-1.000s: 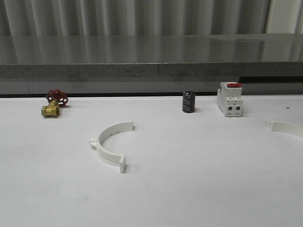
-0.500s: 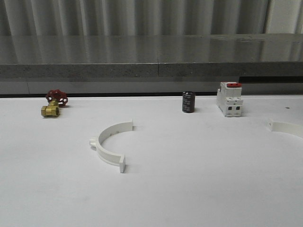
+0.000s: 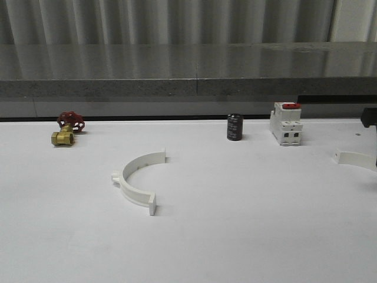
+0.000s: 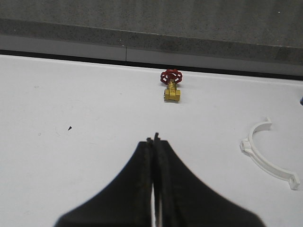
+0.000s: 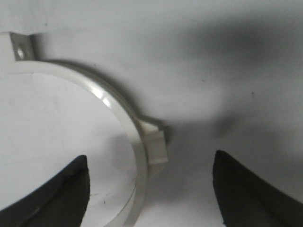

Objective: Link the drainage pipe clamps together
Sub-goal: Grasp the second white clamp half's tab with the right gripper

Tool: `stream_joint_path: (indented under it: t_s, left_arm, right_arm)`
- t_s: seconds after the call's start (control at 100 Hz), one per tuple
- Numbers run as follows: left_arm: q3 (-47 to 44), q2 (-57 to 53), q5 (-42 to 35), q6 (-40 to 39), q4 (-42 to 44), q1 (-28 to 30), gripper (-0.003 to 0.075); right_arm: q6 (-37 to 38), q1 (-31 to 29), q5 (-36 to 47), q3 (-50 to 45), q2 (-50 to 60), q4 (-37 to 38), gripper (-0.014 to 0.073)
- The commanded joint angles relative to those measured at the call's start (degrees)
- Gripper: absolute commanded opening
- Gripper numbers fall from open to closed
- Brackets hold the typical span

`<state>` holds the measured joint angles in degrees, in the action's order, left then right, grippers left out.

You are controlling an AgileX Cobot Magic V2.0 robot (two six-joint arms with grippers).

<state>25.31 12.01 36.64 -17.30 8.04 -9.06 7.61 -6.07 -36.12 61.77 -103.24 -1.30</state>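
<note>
Two white half-rings lie well apart on the table point(image 3: 247, 236): the left clamp half point(image 3: 136, 180) sits left of centre with its open side facing right, and the right clamp half point(image 3: 356, 159) lies at the far right edge, partly cut off. Along the far side stand a brass valve point(image 3: 66, 130), a black cylinder point(image 3: 234, 127) and a white breaker point(image 3: 285, 124). The right gripper point(image 5: 149, 189) hangs directly over the right clamp half with its fingers point(image 5: 59, 194) spread wide, straddling the band by its small middle lug, not yet touching it. The left gripper point(image 4: 154, 179) hovers over bare table with its fingers pressed together, empty, well to the left of the left clamp half. By my reading the step in hand is the first pick-up. Next, the right arm likely needs to descend, close across the thin band, then carry it leftward so the end tabs meet.
</note>
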Motion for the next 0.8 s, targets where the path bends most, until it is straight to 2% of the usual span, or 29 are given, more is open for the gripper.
stream_joint_path:
  t_s: [0.0,0.35,0.43,0.56,0.7,0.79]
  left_arm:
    - [1.5,0.6,-3.9,-0.2,-0.1,0.0,-0.0020]
    - [1.5,0.6,-3.9,-0.2,-0.1,0.0,-0.0020]
    - [1.5,0.6,-3.9,-0.2,-0.1,0.0,-0.0020]
    - [1.5,0.6,-3.9,-0.2,-0.1,0.0,-0.0020]
    - [1.5,0.6,-3.9,-0.2,-0.1,0.0,-0.0020]
    - [1.5,0.6,-3.9,-0.2,-0.1,0.0,-0.0020]
  right_arm:
    - [-1.0,-0.4,2.8,1.6,1.5,0.2,0.0510]
    - [-2.5,-0.3,5.7,1.6,-0.7,0.2,0.0470]
    - [-2.5,-0.3,5.8,1.6,-0.7,0.2,0.0405]
    - [-2.5,-0.3,5.7,1.6,-0.7,0.2,0.0214]
    - [-2.5,-0.3,5.6,1.6,-0.7,0.2,0.0107]
    - [-2.5,-0.3,5.8,1.6,-0.7,0.2,0.0085]
